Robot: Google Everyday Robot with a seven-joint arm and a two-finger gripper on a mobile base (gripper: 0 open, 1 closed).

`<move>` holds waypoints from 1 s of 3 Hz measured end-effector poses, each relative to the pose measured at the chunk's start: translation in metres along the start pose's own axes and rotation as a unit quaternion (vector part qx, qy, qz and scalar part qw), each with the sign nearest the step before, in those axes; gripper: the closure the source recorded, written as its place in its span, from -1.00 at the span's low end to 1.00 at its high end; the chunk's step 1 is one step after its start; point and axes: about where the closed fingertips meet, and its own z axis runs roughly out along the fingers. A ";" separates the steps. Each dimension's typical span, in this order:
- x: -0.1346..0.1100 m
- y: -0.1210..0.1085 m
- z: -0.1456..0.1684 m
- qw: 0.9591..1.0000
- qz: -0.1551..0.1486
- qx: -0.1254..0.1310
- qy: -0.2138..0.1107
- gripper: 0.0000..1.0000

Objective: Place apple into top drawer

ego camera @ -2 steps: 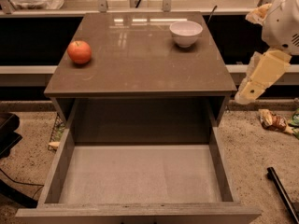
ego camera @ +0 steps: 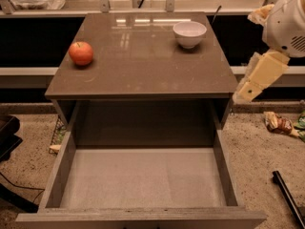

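The red-orange apple (ego camera: 81, 53) sits on the left side of the glossy brown cabinet top (ego camera: 143, 66). The top drawer (ego camera: 143, 180) is pulled wide open below it, and its pale bottom holds nothing. My gripper (ego camera: 249, 90) hangs on the cream-coloured arm at the right, beside the cabinet's right edge. It is far from the apple, well above the level of the cabinet top, and holds nothing that I can see.
A white bowl (ego camera: 189, 33) stands at the back right of the cabinet top. Snack packets (ego camera: 279, 124) and a black bar (ego camera: 288, 194) lie on the floor at the right. A dark object (ego camera: 7, 137) is at the left. A counter edge runs behind.
The gripper has shifted slightly to the left, towards the cabinet's right edge. The apple, the bowl and the drawer have not moved.
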 end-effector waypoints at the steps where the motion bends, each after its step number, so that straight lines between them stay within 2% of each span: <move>1: -0.010 -0.007 0.026 0.998 0.022 0.017 -0.059 -1.00; 2: -0.044 -0.024 0.059 0.985 0.052 0.044 -0.161 -1.00; 3: -0.044 -0.023 0.059 0.985 0.051 0.043 -0.161 -1.00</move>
